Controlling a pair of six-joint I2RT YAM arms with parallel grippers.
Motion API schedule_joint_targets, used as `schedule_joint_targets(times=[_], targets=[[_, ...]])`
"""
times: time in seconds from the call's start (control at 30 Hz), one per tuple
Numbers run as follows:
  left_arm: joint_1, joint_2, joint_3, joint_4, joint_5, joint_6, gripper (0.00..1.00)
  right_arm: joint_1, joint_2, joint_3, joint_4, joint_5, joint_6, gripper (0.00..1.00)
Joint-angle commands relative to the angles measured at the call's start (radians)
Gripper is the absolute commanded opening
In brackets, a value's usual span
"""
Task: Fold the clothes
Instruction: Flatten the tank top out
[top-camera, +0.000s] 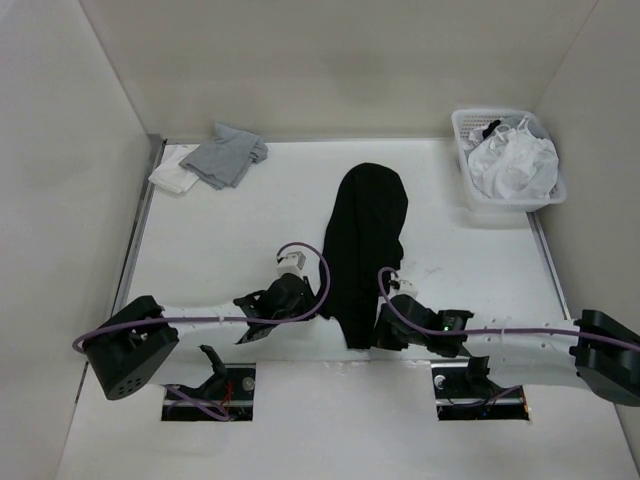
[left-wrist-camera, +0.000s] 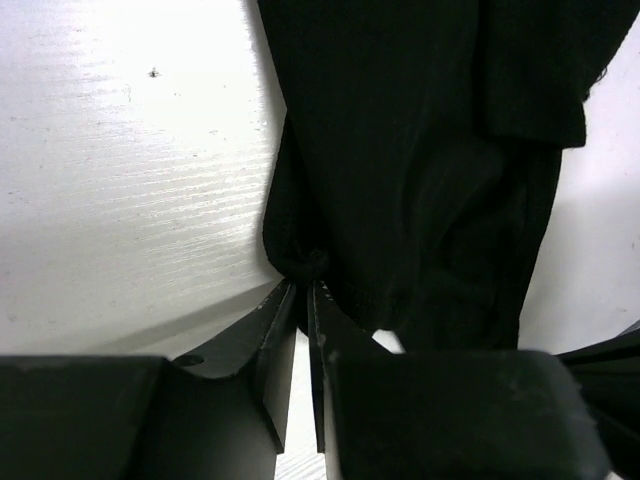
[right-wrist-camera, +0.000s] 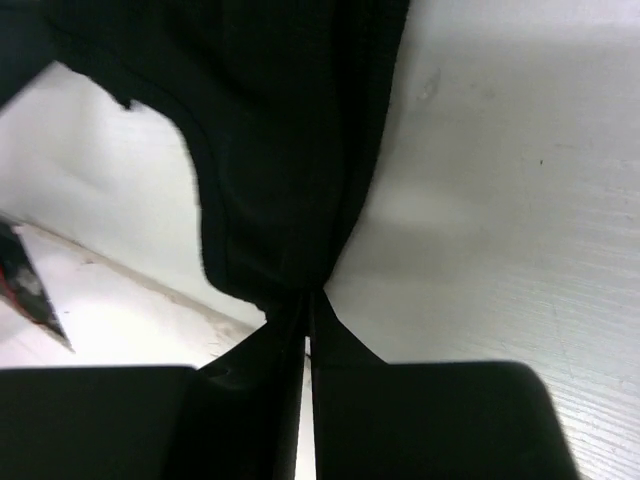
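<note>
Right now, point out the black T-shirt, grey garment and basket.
black T-shirt (top-camera: 365, 240): top view, middle of the bunched fabric
grey garment (top-camera: 228, 157): top view, centre of its cloth
basket (top-camera: 463, 165): top view, left wall

I can read no text, label, brand, number or sign in any of my three views. The clothes show me only plain black fabric, with no print or tag I can make out. At the 9 o'clock edge of my right wrist view sits a small dark part with red marks, too blurred for me to read.
</note>
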Motion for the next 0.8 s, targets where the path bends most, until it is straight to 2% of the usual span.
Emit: schedule_joint_targets(times=[0.0, 0.2, 0.33, 0.43, 0.47, 0.5, 0.53, 0.6, 0.77], targets=[[0.005, -0.04, 0.007, -0.059, -0.015, -0.019, 0.08, -0.026, -0.126, -0.002, 0.061, 0.062, -0.009, 0.03], [0.014, -0.121, -0.008, -0.079, -0.03, -0.047, 0.02, -0.067, -0.371, 0.024, 0.047, 0.094, -0.062, 0.0], [0.065, -0.343, 0.044, -0.22, -0.049, -0.003, 0.0, -0.095, -0.463, 0.163, -0.074, 0.116, -0.17, 0.0], [0.103, -0.547, 0.179, -0.389, -0.117, 0.089, 0.0, -0.098, -0.494, 0.358, -0.195, 0.2, -0.304, 0.0], [0.128, -0.646, 0.293, -0.474, -0.181, 0.152, 0.0, -0.09, -0.508, 0.507, -0.263, 0.276, -0.391, 0.0], [0.134, -0.673, 0.334, -0.496, -0.202, 0.169, 0.0, -0.086, -0.509, 0.541, -0.278, 0.291, -0.409, 0.0], [0.14, -0.719, 0.451, -0.53, -0.248, 0.221, 0.0, -0.035, -0.502, 0.729, -0.336, 0.364, -0.5, 0.0], [0.14, -0.738, 0.541, -0.541, -0.28, 0.258, 0.0, 0.011, -0.484, 0.841, -0.353, 0.407, -0.554, 0.0], [0.105, -0.718, 0.861, -0.519, -0.351, 0.39, 0.0, 0.283, -0.331, 1.259, -0.35, 0.609, -0.812, 0.0]])
